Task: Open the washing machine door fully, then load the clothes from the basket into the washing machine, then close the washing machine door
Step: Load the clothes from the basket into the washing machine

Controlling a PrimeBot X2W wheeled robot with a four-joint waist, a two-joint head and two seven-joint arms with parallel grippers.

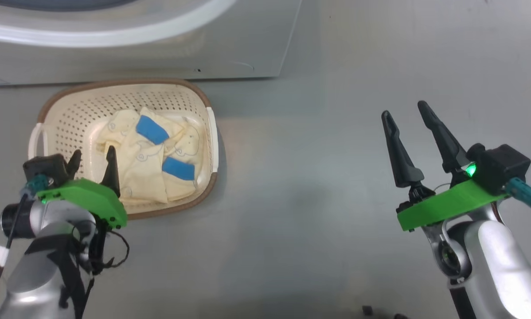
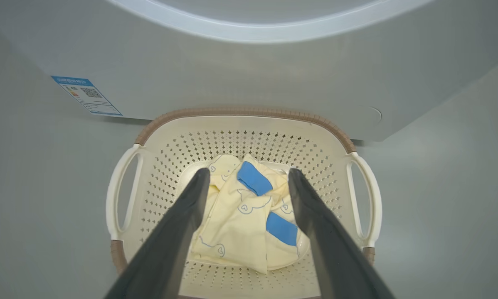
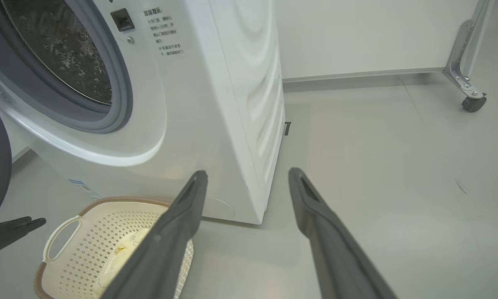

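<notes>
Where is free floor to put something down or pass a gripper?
Free: the wide floor between the basket and the right gripper, and the floor right of the washing machine. Crowded: the basket, holding the clothes, sits close to the machine front, with the open left gripper above it.

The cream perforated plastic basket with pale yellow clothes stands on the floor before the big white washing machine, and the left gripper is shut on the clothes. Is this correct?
Not quite. The left gripper is open, its two dark fingers spread apart over the pale yellow clothes; the left wrist view shows it. The cream perforated basket does stand before the white washing machine.
</notes>
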